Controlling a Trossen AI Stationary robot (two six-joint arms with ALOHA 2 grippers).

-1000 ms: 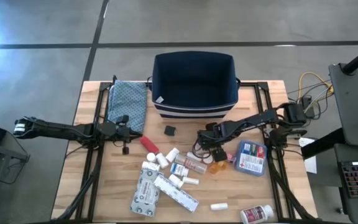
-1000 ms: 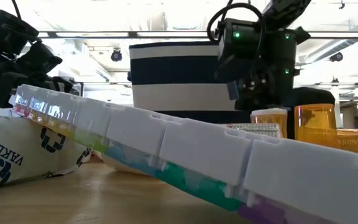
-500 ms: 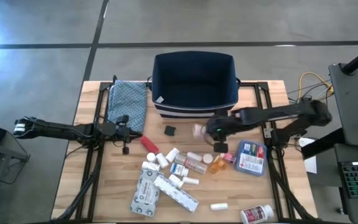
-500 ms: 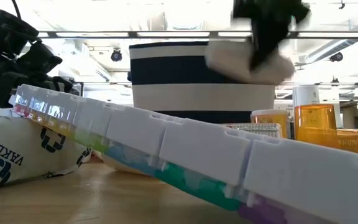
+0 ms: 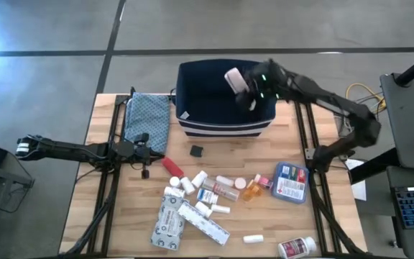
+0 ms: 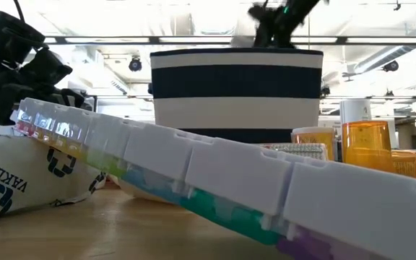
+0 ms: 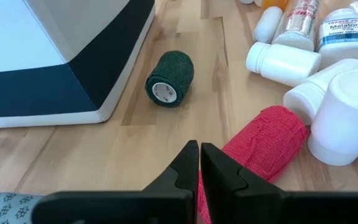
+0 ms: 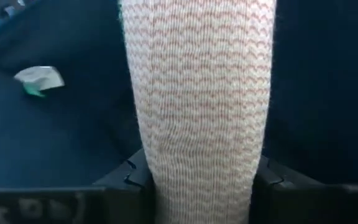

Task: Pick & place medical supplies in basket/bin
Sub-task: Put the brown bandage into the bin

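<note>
Your right gripper [image 5: 249,88] was clenched around a cream bandage roll [image 5: 234,79], held above the open navy bin [image 5: 225,119]. Your left gripper [image 7: 199,163], fingers pressed together and empty, waited low over the surface [image 5: 322,216] beside the red wrap [image 7: 263,140].

Two arms, with one left pincer [image 7: 199,155] and one right pincer [image 5: 249,92]; one navy striped bin [image 5: 225,124]; one folded teal cloth [image 5: 148,121]. Three wrap rolls in all: one dark green [image 5: 196,150], one red [image 5: 172,166], one beige [image 5: 235,79]. Also on the tabletop [image 5: 124,216]: one blue-and-red packet [image 5: 290,181], one white pouch [image 5: 167,216], one long pill organiser [image 5: 204,222], two orange vials [image 5: 252,191], and at least six white bottles [image 5: 200,177], exact number unclear in the cluster.
</note>
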